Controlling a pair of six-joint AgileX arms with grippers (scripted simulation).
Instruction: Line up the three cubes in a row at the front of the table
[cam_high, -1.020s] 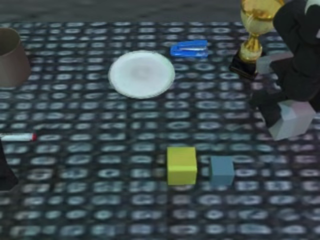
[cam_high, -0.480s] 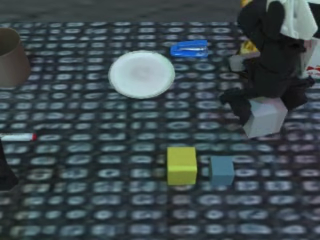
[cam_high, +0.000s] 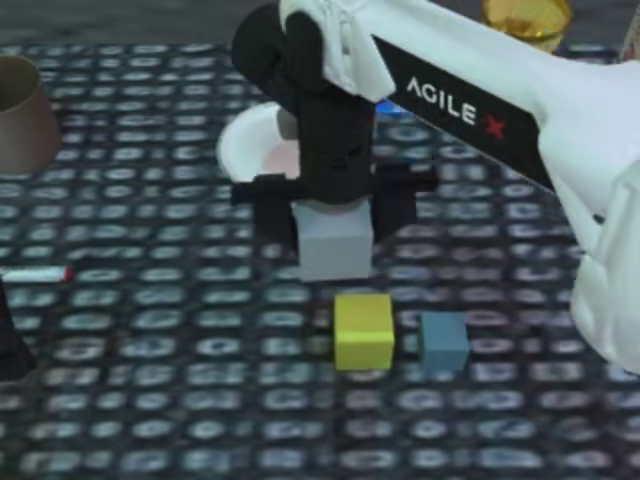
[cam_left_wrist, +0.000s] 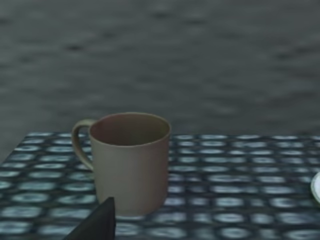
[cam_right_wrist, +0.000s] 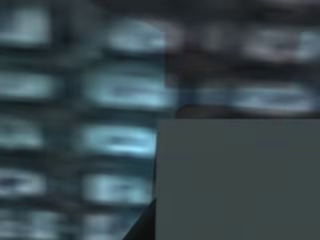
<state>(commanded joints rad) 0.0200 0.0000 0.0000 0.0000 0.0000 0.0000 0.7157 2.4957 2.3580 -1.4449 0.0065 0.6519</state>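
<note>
Grey cube: large pale grey matte cube (cam_high: 334, 240), held just behind the yellow-green cube and in front of the white plate; whether it rests on the table or is lifted off it cannot be told. In the right wrist view its flat grey face (cam_right_wrist: 240, 180) fills the near field.
Yellow-green cube: mid-sized matte yellow-green cube (cam_high: 363, 331), resting on the table toward the front, right of centre.
Blue cube: small dull blue matte cube (cam_high: 444, 341), on the table just to the right of the yellow-green cube, a narrow gap between them, the two side by side in a row.
Right gripper: black two-finger gripper (cam_high: 334, 205) of the white AgileX arm, which reaches in from the table's right; its fingers stand one at each side of the grey cube, clamped on it.
Table: flat surface with a dark grey-blue pattern of pale letter-like marks (cam_high: 180, 400).
Plate: round white plate (cam_high: 250, 150), behind the grey cube, partly covered by the right arm.
Mug: brown ceramic mug with a handle (cam_left_wrist: 130, 160), upright at the table's far left.
Marker: thin white marker with a red tip (cam_high: 38, 274), lying at the left edge.
Trophy: gold cup (cam_high: 525, 20), at the rear right, mostly hidden.
Left gripper: dark tip (cam_left_wrist: 97, 225) parked at the front left, near the mug; its finger state cannot be told.
</note>
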